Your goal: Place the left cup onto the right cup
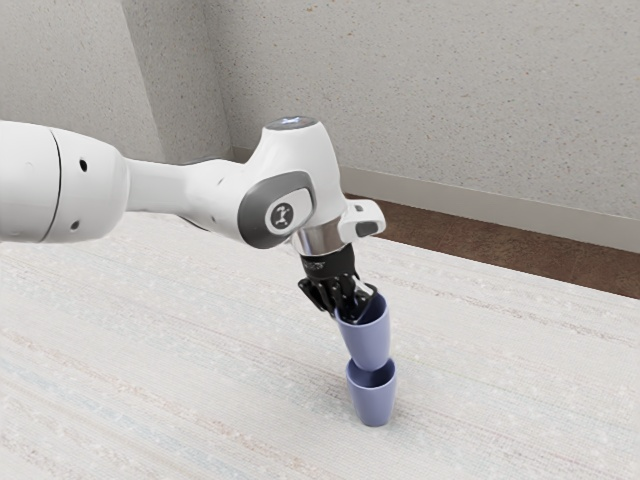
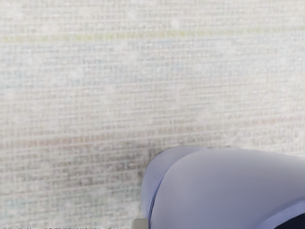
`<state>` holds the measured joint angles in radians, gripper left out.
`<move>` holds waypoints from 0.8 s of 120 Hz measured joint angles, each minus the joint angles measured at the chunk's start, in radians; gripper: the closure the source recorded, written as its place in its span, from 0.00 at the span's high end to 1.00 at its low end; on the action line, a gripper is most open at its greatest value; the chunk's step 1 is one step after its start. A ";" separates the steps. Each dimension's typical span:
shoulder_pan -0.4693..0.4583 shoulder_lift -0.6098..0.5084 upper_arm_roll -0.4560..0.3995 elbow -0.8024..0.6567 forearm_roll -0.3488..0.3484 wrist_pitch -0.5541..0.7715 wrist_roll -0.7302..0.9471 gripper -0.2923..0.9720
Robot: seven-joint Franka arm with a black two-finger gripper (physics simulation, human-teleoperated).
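Exterior view. White arm (image 1: 150, 190) comes in from the exterior view's left and bends down over the pale woven tabletop (image 1: 140, 390). Black hand (image 1: 349, 296) points downward, tipped a little toward the exterior view's right. The hand is closed on the rim of the upper cup (image 1: 365, 335), on the side nearer the arm. One finger looks to be inside the mouth and one outside, though the exact contact is hard to read. Both cups are lavender and mouth-up. The upper cup hangs directly below the hand, its long axis leaning slightly off vertical. Its base sits at or just inside the mouth of the lower cup (image 1: 372, 398), which stands upright on the tabletop. The two cups are touching or very nearly so, stacked in one column.

Wrist view. The blurred lavender wall of the upper cup (image 2: 224, 191) lies just under the hand, with tabletop (image 2: 95, 95) weave beyond it.

Judgement: the stacking is almost done. What matters next is the slight lean. The upper cup's axis needs to line up with the lower cup's before release, or it may seat crooked or tip the lower cup.
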<state>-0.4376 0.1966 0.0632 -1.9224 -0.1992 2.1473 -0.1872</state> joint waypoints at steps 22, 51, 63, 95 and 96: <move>-0.001 -0.002 0.000 -0.004 0.000 -0.004 -0.003 0.15; -0.010 -0.023 0.000 -0.023 -0.001 -0.007 -0.009 0.15; -0.011 -0.027 0.000 -0.028 -0.001 -0.008 -0.012 0.15; -0.012 -0.027 -0.001 -0.035 -0.005 -0.009 -0.019 0.15; -0.012 -0.027 -0.001 -0.035 -0.005 -0.009 -0.019 0.15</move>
<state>-0.4500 0.1696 0.0618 -1.9577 -0.2041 2.1383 -0.2061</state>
